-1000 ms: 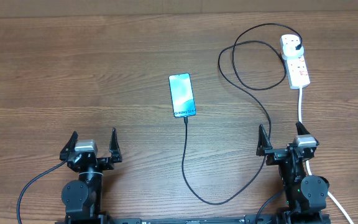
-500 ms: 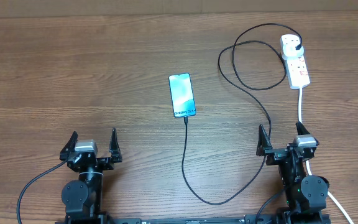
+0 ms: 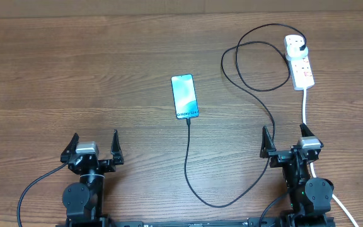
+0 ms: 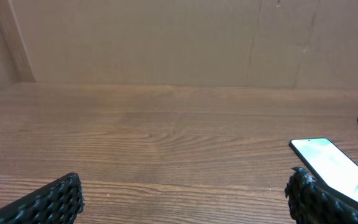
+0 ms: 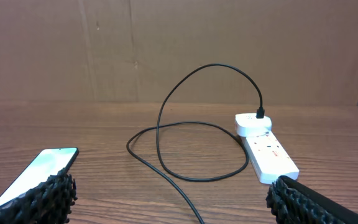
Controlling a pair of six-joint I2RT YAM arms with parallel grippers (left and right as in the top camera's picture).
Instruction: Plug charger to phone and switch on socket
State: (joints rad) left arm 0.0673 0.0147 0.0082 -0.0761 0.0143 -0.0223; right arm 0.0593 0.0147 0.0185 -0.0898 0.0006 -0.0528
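The phone (image 3: 184, 96) lies flat mid-table with its cyan screen lit; it also shows in the left wrist view (image 4: 331, 165) and the right wrist view (image 5: 37, 171). The black charger cable (image 3: 188, 161) meets the phone's bottom edge, loops across the table and ends in a black plug (image 3: 302, 46) seated in the white socket block (image 3: 299, 62), which also shows in the right wrist view (image 5: 266, 148). My left gripper (image 3: 94, 147) is open and empty near the front left. My right gripper (image 3: 287, 140) is open and empty, front right, with the cable passing just beside it.
The socket's thick white lead (image 3: 305, 107) runs down the right side past my right arm. A brown cardboard wall (image 4: 179, 37) stands behind the table's far edge.
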